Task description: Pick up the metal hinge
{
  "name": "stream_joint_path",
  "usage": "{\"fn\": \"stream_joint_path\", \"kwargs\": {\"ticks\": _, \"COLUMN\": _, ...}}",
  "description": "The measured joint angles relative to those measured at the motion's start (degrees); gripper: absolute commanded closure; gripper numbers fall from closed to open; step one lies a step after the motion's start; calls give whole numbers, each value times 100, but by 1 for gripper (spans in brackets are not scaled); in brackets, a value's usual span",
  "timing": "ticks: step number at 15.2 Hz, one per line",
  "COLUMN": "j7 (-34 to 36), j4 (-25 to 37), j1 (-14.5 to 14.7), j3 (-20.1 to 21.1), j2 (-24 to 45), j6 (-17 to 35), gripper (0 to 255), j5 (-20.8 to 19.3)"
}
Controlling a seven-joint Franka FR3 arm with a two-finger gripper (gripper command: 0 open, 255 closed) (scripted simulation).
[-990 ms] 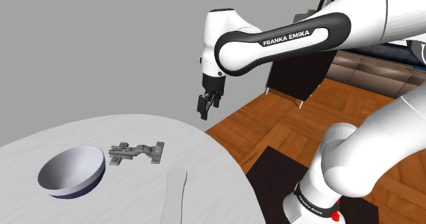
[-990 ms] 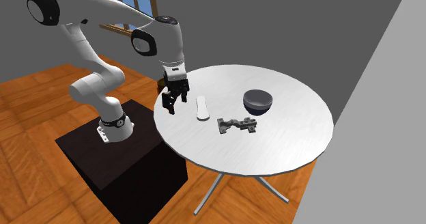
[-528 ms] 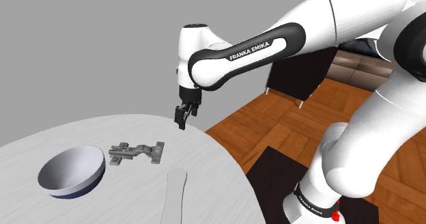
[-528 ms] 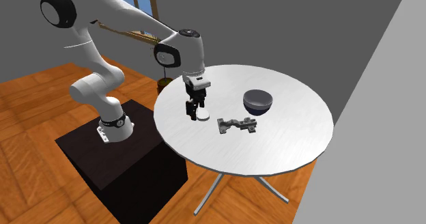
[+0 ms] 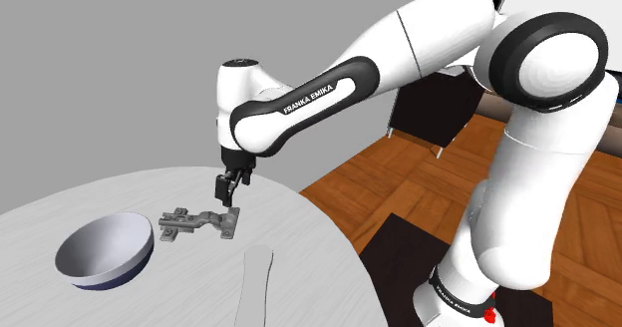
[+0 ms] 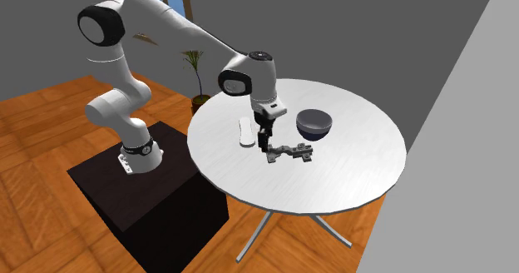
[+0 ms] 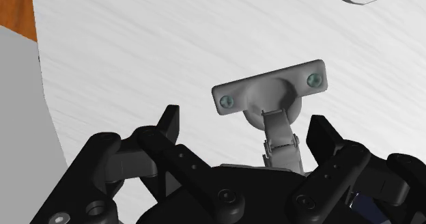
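Hinge [image 5: 199, 223] [image 7: 267, 96]: grey metal, cabinet type. It has a flat screw plate with a round cup at one end, and a narrow jointed arm runs from there to a blockier mount at the other end. It lies flat on the tabletop, near the middle.
Tabletop [image 6: 349, 176]: round, white with a faint grain, on a thin-legged base.
Bowl [image 5: 105, 247]: round, pale inside, dark blue-grey outside. It is just beside the hinge's blocky end, on the shoulder view's left, and does not touch it.
White piece [image 5: 256, 280]: flat, oblong, plain white. It lies near the hinge on the stand's side and does not touch it.
Handling: judged rigid, small and fairly dense for its bulk. Bare metal is likely slick against the fingers, and the joint may let one half swing once lifted. The hinge sits low, so the fingers need to reach right down to the surface.
Hold: the narrow arm between plate and mount looks best, taken across its width. A hold close to the middle should keep either end from drooping.
Gripper [image 5: 227, 185] [image 7: 246, 120]: all-black, two-finger, hanging fingers-down over the plate end of the hinge, above it and not touching. Its fingers [image 7: 169, 123] stand wide apart with nothing clasped. In the wrist view the hinge's arm runs up between them with room on both sides.
Stage: judged to be the approach; descent and closing are not yet done.
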Motion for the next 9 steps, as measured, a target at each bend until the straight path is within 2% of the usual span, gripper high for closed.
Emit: {"fn": "stream_joint_path", "kwargs": {"ticks": 9, "j7": -16, "j4": 1537, "j1": 401, "j3": 152, "j2": 1638, "j6": 258, "gripper": 0, "j5": -372}}
